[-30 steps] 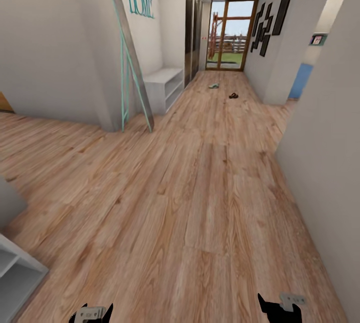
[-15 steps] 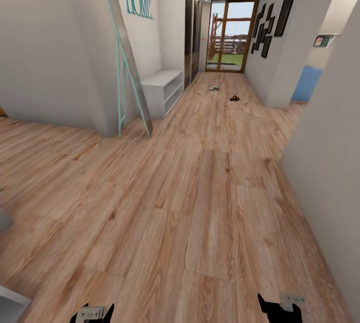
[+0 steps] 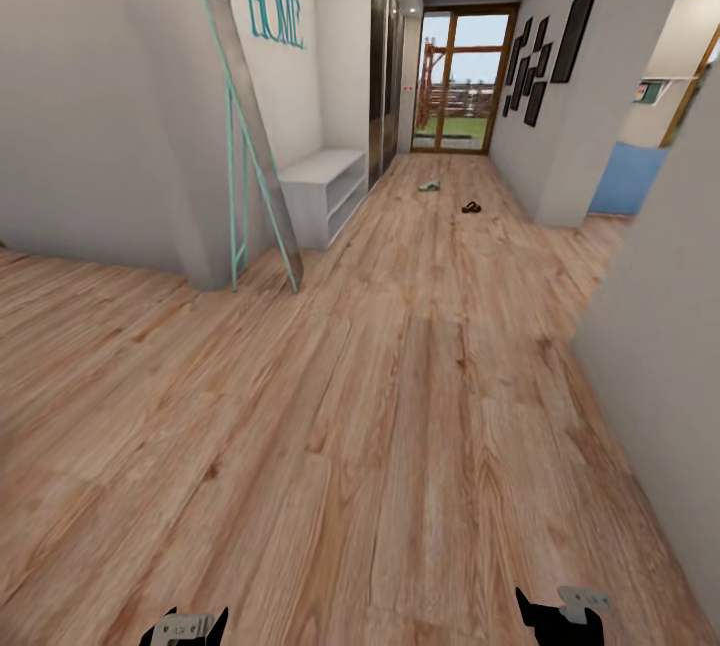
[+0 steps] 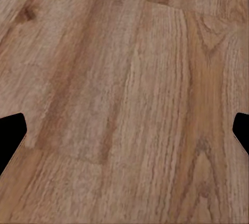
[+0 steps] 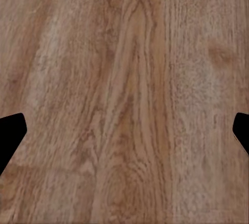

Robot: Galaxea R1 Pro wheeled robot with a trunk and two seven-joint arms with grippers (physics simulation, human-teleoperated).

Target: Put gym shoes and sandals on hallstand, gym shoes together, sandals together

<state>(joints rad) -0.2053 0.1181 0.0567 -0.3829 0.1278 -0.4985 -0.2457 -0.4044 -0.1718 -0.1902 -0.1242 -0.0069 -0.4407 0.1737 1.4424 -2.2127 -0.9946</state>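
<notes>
Far down the corridor floor point(image 3: 400, 376) lies one pale gym shoe point(image 3: 430, 186), with a dark sandal point(image 3: 470, 208) a little nearer and to its right. Both are small and distant, with no detail showing. The hallstand is in view on the left. At the head view's lower edge sit my left gripper point(image 3: 190, 626) and right gripper point(image 3: 555, 611), low over bare planks. In the wrist views the left gripper point(image 4: 124, 135) and right gripper point(image 5: 124, 135) are open, the dark fingertips point(image 4: 10, 130) point(image 5: 10, 130) wide apart over wood grain with nothing between them.
A teal-framed mirror point(image 3: 250, 146) leans on the left wall corner. Beyond it the low white hallstand point(image 3: 325, 181) stands under teal "HOME" letters. A grey wall point(image 3: 660, 326) juts in at the right. A glass door point(image 3: 455, 76) closes the far end.
The whole head view has shifted as the robot rolled forward down the corridor; the white shelf unit at lower left has slid out of view. Both grippers hold the same pose.
</notes>
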